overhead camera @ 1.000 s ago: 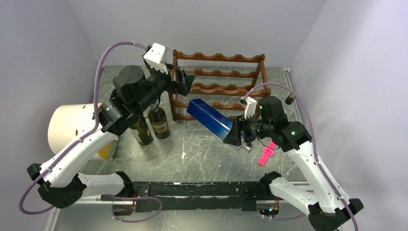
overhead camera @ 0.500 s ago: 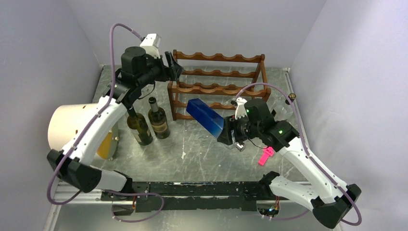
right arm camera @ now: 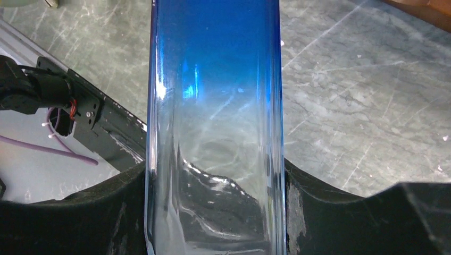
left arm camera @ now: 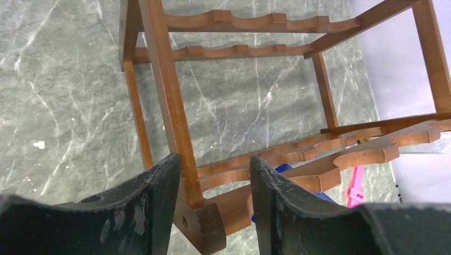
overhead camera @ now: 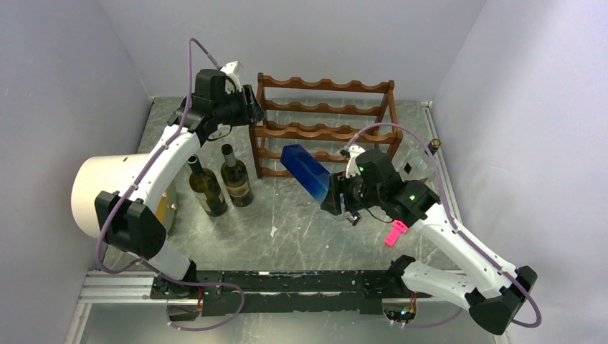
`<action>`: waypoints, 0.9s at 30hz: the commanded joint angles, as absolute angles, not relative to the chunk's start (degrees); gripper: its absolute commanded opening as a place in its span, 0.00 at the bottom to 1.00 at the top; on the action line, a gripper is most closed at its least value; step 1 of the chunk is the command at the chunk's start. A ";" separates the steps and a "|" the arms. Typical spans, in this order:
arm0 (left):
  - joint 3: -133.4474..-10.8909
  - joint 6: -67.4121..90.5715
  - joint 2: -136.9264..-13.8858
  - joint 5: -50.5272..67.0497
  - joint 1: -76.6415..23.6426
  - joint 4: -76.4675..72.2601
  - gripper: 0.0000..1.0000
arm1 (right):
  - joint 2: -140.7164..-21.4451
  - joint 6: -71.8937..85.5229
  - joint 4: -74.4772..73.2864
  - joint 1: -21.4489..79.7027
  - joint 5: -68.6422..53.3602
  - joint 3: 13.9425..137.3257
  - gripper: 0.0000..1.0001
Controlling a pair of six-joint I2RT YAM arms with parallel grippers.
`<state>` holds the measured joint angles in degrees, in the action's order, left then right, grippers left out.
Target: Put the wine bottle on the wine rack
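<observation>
Blue wine bottle (right arm camera: 215, 79) fills right jaws; left jaws straddle wine rack (left arm camera: 165, 95) post.

Left claw (left arm camera: 213, 212) fingers straddle the wine rack (left arm camera: 175, 122) corner post

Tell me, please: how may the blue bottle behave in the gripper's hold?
The blue bottle looks like smooth, glossy glass, so probably slippery and fragile. The right gripper clamps only one end, so it may sag. Its flat sides suggest little rolling.
</observation>
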<state>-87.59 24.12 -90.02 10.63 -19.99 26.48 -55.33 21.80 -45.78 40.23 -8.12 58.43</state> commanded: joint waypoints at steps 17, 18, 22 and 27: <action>-86.75 25.43 -89.80 13.43 -19.42 28.83 0.39 | -55.55 24.75 -37.61 45.87 -2.06 65.57 0.00; -86.89 25.28 -89.82 13.07 -19.40 28.91 0.40 | -55.48 24.93 -39.57 45.90 -1.98 65.96 0.00; -87.01 24.96 -89.79 12.54 -19.34 29.09 0.49 | -55.42 25.86 -45.22 45.80 -0.33 66.37 0.00; -86.59 25.03 -89.76 13.66 -18.98 29.09 0.47 | -55.83 27.07 -46.46 45.86 1.54 65.79 0.00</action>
